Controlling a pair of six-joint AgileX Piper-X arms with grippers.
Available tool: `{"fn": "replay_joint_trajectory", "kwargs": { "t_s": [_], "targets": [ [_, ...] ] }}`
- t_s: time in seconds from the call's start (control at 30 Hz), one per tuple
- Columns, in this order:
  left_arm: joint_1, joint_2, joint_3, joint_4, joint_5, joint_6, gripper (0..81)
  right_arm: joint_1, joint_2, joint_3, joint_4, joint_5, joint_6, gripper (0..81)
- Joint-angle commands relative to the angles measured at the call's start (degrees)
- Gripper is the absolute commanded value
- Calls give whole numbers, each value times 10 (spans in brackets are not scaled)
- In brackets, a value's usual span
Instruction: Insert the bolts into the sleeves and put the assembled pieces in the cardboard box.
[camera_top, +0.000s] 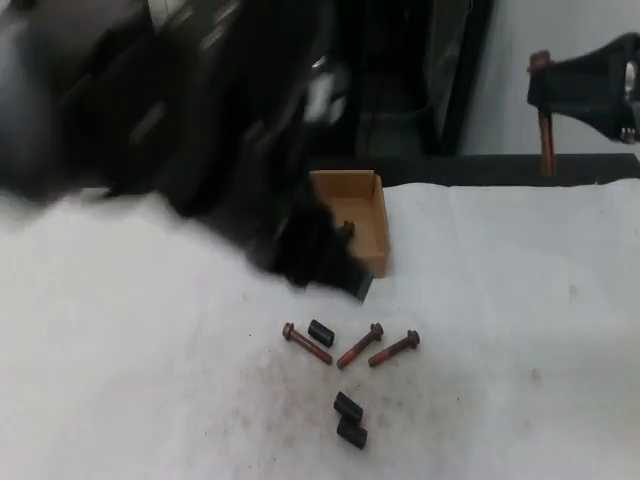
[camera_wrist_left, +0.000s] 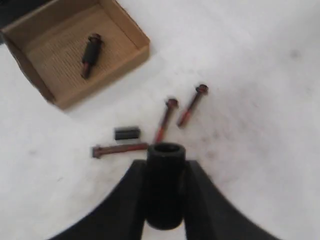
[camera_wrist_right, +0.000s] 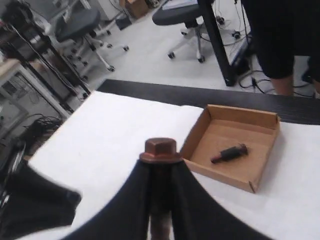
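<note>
My left fingers (camera_wrist_left: 122, 200) clamp a black sleeve (camera_wrist_left: 165, 185); my right fingers (camera_wrist_right: 127, 200) grip a rusty bolt (camera_wrist_right: 160, 150), head up. The cardboard box (camera_top: 380, 225) sits at the far edge of the counter (camera_top: 520, 300) and holds one assembled piece (camera_wrist_left: 90, 54). Nearer than the box lie three bolts (camera_top: 360, 345) and three sleeves (camera_top: 320, 333), with open white counter around them.
</note>
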Motion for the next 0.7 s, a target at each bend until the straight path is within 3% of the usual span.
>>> {"fn": "replay_joint_trajectory", "kwargs": {
  "t_s": [0.0,0.1,0.2,0.27,0.43,0.67],
  "targets": [
    [1,-70,67,-109,71,-43,3,17,-5,14,-114,-67,90,8],
    [1,-173,193,-368,147,-48,3,63,-5,24,-194,-78,125,8],
    [1,-222,282,-589,119,-47,3,140,-3,24,-241,-73,104,8],
    [2,-233,312,-657,109,-47,3,187,-3,24,-270,-59,67,8],
    [2,-232,337,-656,169,-47,3,303,-1,24,-360,67,0,8],
    [2,-231,337,-654,177,-47,3,392,26,24,-391,95,-36,8]
  ]
}}
